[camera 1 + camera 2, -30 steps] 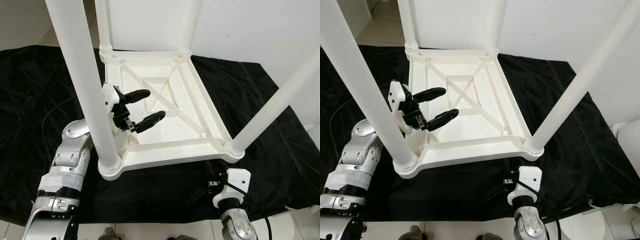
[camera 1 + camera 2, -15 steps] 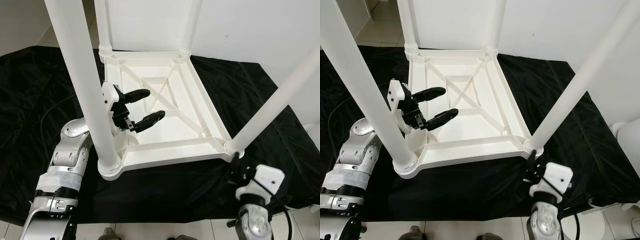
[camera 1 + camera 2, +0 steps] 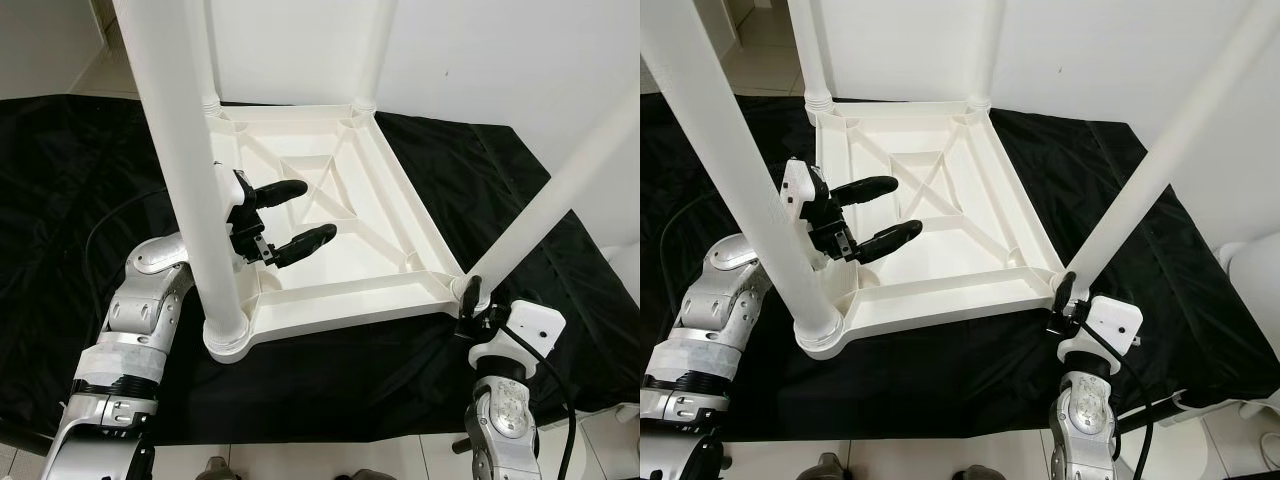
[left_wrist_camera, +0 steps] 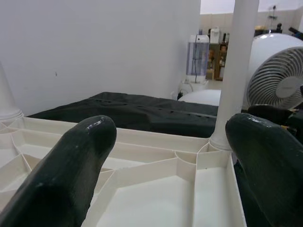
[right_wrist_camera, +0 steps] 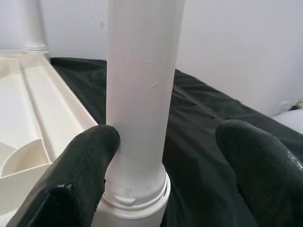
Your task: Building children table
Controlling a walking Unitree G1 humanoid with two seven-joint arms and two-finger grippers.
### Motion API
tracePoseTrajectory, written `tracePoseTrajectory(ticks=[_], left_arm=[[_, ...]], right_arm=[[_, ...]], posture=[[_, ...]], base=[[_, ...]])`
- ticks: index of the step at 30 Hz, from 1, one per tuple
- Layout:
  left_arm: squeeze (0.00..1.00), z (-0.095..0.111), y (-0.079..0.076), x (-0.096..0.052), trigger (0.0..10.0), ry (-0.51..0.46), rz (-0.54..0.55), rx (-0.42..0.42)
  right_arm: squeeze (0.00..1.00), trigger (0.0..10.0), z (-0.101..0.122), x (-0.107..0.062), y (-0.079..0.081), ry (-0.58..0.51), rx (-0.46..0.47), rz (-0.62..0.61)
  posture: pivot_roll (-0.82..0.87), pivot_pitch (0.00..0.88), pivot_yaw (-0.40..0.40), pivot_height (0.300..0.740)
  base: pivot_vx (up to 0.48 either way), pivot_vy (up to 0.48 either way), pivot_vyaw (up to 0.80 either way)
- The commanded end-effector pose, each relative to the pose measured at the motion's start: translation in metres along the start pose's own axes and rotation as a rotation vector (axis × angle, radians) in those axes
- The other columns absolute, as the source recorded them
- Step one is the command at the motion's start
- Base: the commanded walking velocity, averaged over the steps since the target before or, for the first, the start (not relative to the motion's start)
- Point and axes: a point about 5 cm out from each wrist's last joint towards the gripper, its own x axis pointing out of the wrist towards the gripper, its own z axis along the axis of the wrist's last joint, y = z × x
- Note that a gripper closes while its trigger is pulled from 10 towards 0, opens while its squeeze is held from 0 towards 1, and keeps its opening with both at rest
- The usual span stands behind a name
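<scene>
Both hands open: right hand (image 5: pixel 161 156) straddles near-right leg (image 5: pixel 139 94) (contact unclear).

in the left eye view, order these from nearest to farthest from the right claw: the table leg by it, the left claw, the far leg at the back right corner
1. The table leg, right beside the right claw, at the near right corner.
2. The left claw, across the upturned table top, over its left side.
3. The far leg, up at the back right corner by the wall.
</scene>
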Motion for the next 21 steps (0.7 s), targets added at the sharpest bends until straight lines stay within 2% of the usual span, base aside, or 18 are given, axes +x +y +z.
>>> tracePoseTrajectory(ticks=[1,8,11,16,18,21], left_arm=[[0.0,0.002,-0.005,0.0,10.0,0.001,-0.053,-0.011],[0.0,0.003,-0.013,-0.001,10.0,-0.007,-0.11,-0.034],[0.0,0.004,-0.017,0.0,10.0,-0.009,-0.137,-0.05],[0.0,0.004,-0.017,0.001,10.0,-0.009,-0.139,-0.048],[0.0,0.004,-0.015,0.004,10.0,-0.003,-0.119,-0.039],[0.0,0.003,-0.014,0.005,10.0,0.002,-0.109,-0.034]], right_arm=[[0.0,10.0,-0.004,0.001,-0.013,0.023,-0.018,-0.103],[0.0,10.0,-0.008,0.001,-0.012,0.034,-0.008,-0.101],[0.0,10.0,-0.007,0.023,-0.017,0.017,0.027,-0.057],[0.0,10.0,-0.005,0.034,-0.016,0.018,0.048,-0.001],[0.0,10.0,-0.002,0.051,-0.012,0.011,0.043,0.088],[0.0,10.0,0.001,0.058,-0.01,-0.005,0.023,0.124]], posture=[[0.03,0.02,-0.067,0.74],[0.03,0.024,-0.063,0.74],[0.03,0.026,-0.059,0.74],[0.03,0.027,-0.056,0.74],[0.03,0.028,-0.057,0.74],[0.03,0.028,-0.057,0.74]], base=[[0.0,0.0,0.0],[0.0,0.0,0.0],[0.0,0.0,0.0],[0.0,0.0,0.0],[0.0,0.0,0.0],[0.0,0.0,0.0]])
